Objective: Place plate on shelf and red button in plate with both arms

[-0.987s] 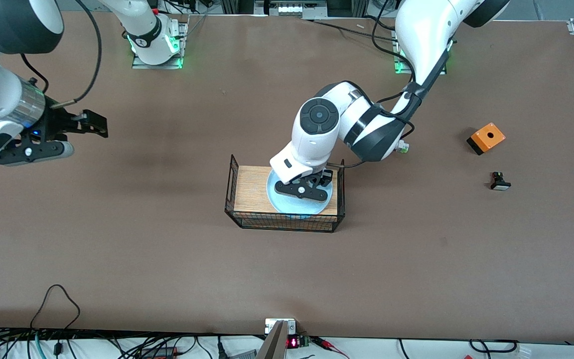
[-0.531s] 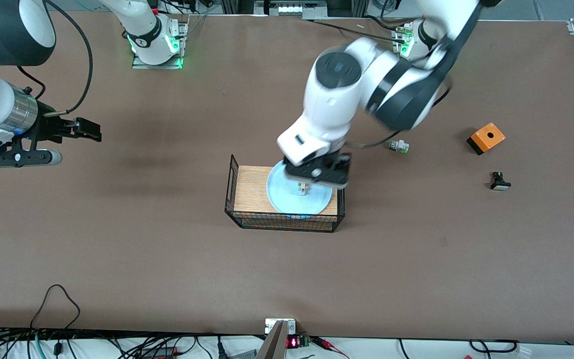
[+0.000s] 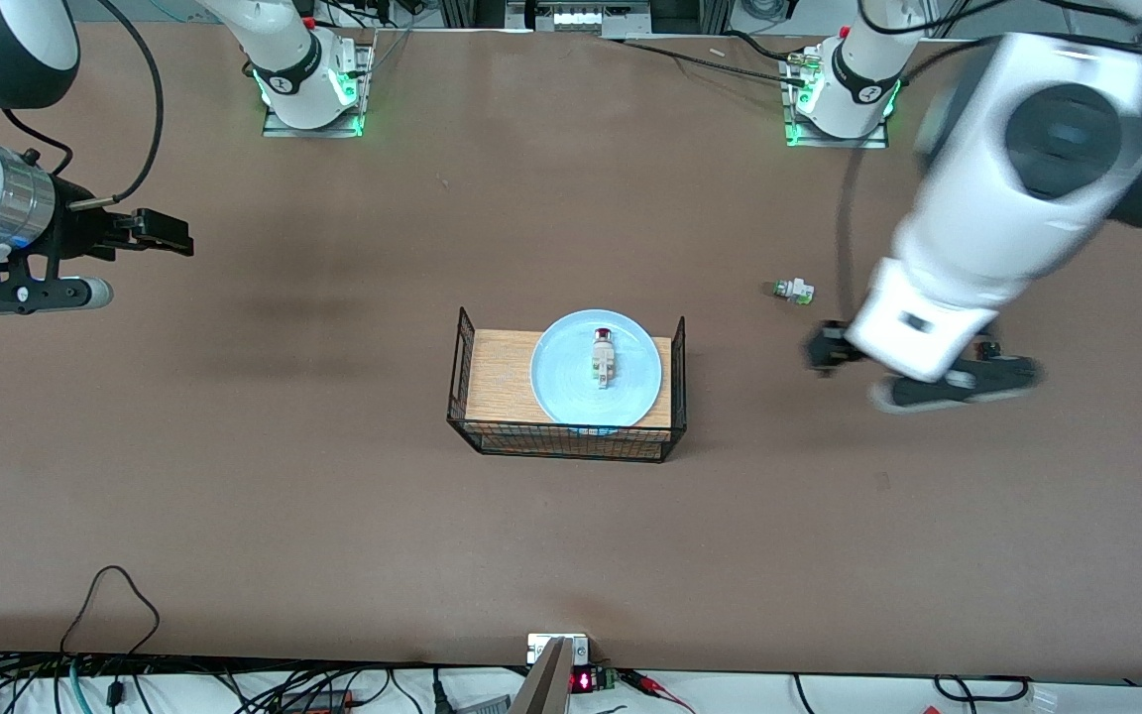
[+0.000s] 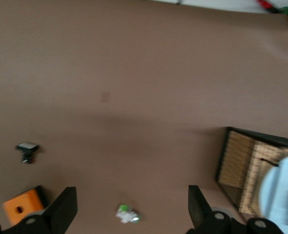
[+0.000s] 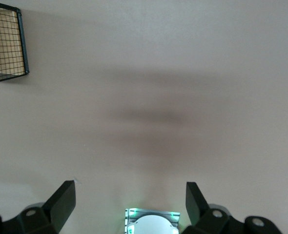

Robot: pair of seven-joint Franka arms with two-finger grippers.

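Observation:
The pale blue plate lies in a black wire basket with a wooden floor at the table's middle. The red button lies on the plate, its red cap toward the robots' bases. My left gripper is open and empty, up in the air over the table toward the left arm's end; in the left wrist view the plate shows at the edge. My right gripper is open and empty, up over the right arm's end of the table, and it also shows in the right wrist view.
A white piece with a green tip lies on the table between the basket and the left arm. In the left wrist view an orange box and a black piece with a white face lie on the table. The basket's corner shows in the right wrist view.
The left gripper let go of the red button on the plate, rose and swung away toward the left arm's end of the table. The right gripper drifted slightly toward its own end.

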